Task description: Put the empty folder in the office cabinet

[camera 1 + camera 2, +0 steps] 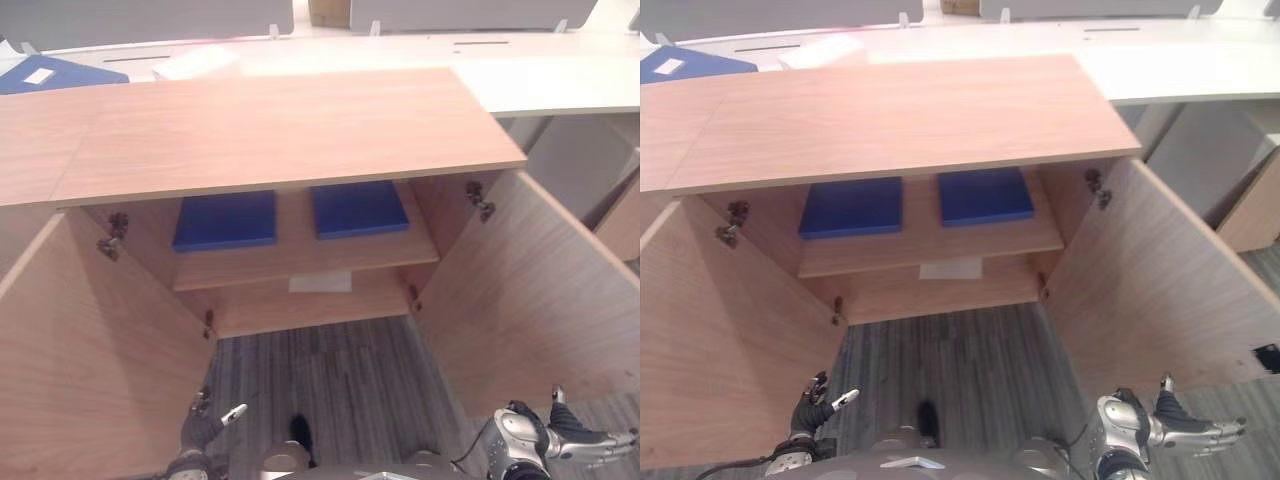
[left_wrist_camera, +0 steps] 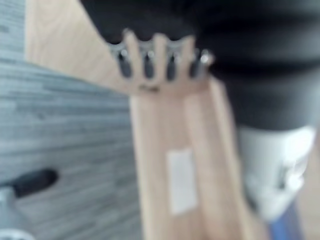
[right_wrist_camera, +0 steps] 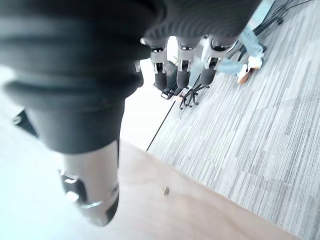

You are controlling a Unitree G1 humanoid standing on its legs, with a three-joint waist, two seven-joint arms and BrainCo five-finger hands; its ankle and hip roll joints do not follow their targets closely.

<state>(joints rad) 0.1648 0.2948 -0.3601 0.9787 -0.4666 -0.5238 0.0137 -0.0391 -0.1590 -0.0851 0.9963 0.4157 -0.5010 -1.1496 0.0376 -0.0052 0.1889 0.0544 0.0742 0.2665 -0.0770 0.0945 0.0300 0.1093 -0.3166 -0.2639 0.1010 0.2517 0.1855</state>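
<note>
The wooden office cabinet (image 1: 270,130) stands open before me, both doors swung out. Two blue folders lie flat on its upper shelf, one on the left (image 1: 226,220) and one on the right (image 1: 358,208). A third blue folder (image 1: 55,72) with a white label lies on the white desk at the far left. My left hand (image 1: 205,425) hangs low by the left door (image 1: 90,350), fingers (image 2: 155,60) relaxed and holding nothing. Low beside the right door (image 1: 530,300) is my right hand (image 1: 560,435), with straight fingers (image 3: 182,60) and nothing in it.
A white sheet (image 1: 320,282) lies on the cabinet's lower shelf. The white desk (image 1: 540,75) runs behind the cabinet. Grey carpet (image 1: 330,380) lies between the doors. A person's legs (image 3: 240,45) and a chair base (image 3: 187,92) show in the right wrist view.
</note>
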